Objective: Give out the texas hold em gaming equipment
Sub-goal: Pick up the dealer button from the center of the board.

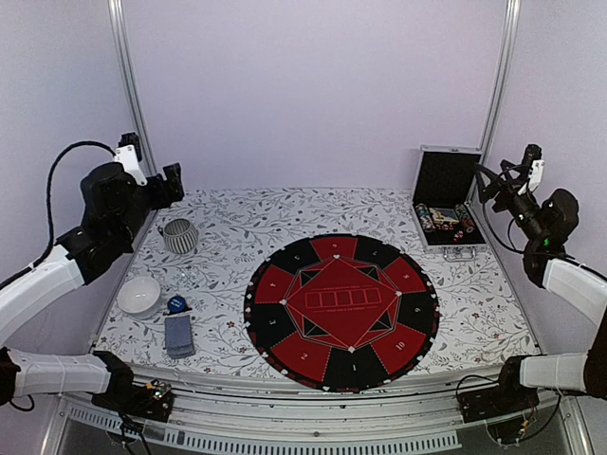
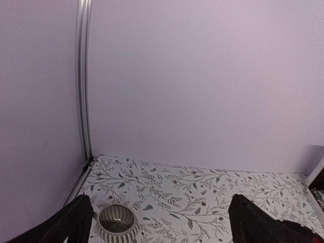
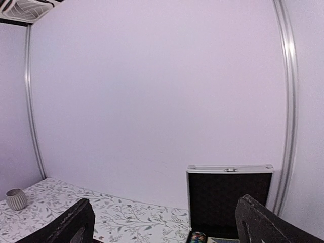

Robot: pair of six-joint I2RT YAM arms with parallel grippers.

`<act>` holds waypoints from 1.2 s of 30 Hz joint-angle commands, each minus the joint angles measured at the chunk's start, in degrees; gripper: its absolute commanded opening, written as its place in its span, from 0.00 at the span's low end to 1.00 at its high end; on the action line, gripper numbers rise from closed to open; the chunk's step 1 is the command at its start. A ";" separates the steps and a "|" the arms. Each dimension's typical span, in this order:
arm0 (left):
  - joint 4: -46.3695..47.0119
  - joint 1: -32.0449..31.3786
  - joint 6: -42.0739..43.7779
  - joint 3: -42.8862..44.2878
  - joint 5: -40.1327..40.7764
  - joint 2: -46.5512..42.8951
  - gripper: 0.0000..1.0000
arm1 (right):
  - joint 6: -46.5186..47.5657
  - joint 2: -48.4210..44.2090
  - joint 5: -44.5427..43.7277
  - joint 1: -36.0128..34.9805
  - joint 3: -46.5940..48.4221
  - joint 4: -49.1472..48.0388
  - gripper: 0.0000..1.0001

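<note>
- Left fingers (image 2: 71,225), right fingers (image 3: 76,225): two pairs, both spread wide, pinching nothing, high over the side edges of the floral-patterned counter (image 1: 237,227).
- Grey-blue-backed playing cards (image 1: 179,336): one stack, near-left of the counter, just beside one blue marker disc (image 1: 176,304). No orange disc found.
- Striped poker chips (image 1: 444,220): rows inside one black silver-edged case (image 1: 446,180), far right, lid upright. Too small to count.
- One round red-and-black felt mat (image 1: 341,311), centre; nothing dealt onto it.
- One ribbed grey cup (image 1: 179,236) and one white bowl (image 1: 139,295), left.
- Hazards, judged: the flat stack may slide or give up several cards; packed chips may spill; the right arm may knock the lid.
</note>
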State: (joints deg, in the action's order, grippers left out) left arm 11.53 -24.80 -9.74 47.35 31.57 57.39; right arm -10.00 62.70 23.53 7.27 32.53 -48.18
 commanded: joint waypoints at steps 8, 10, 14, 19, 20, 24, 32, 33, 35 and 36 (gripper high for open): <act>-48.23 -15.90 -29.77 6.78 -7.88 6.14 0.97 | -8.60 5.21 19.67 -4.24 13.91 18.49 0.99; -51.27 -16.53 -31.75 7.08 -10.49 7.91 0.98 | -6.84 6.01 19.82 -6.42 15.84 21.34 0.99; -56.37 -16.95 -35.83 6.92 -15.18 10.15 0.98 | -2.46 6.35 18.09 -10.52 18.59 26.99 0.99; -59.23 -17.04 -39.49 5.08 -19.78 9.98 0.98 | -0.32 5.99 17.38 -12.80 18.60 29.48 0.99; -59.76 -17.03 -39.90 4.54 -20.09 9.93 0.98 | 0.09 6.03 17.00 -13.14 18.63 30.04 0.99; -60.93 -17.01 -40.89 2.53 -20.74 10.56 0.98 | 1.60 6.49 15.80 -14.23 19.03 32.64 0.99; -67.88 -17.04 -48.63 1.81 -17.57 13.31 0.98 | 2.32 7.85 16.02 -14.87 18.99 33.11 0.99; -68.04 -17.04 -50.50 1.41 -16.84 12.98 0.98 | 2.34 8.02 16.03 -14.91 18.93 33.15 0.99; -67.88 -16.97 -53.18 0.48 -15.77 12.04 0.98 | 2.48 8.22 16.02 -15.07 18.97 33.37 0.99; -67.67 -16.91 -54.15 -0.15 -15.60 11.48 0.98 | 2.52 8.23 16.04 -15.16 18.89 33.55 0.99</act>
State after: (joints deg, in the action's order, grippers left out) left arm -53.52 -40.88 -57.01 49.21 13.43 70.43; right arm -8.51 70.30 39.72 -7.25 50.04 -15.73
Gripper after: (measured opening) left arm 0.982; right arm 0.989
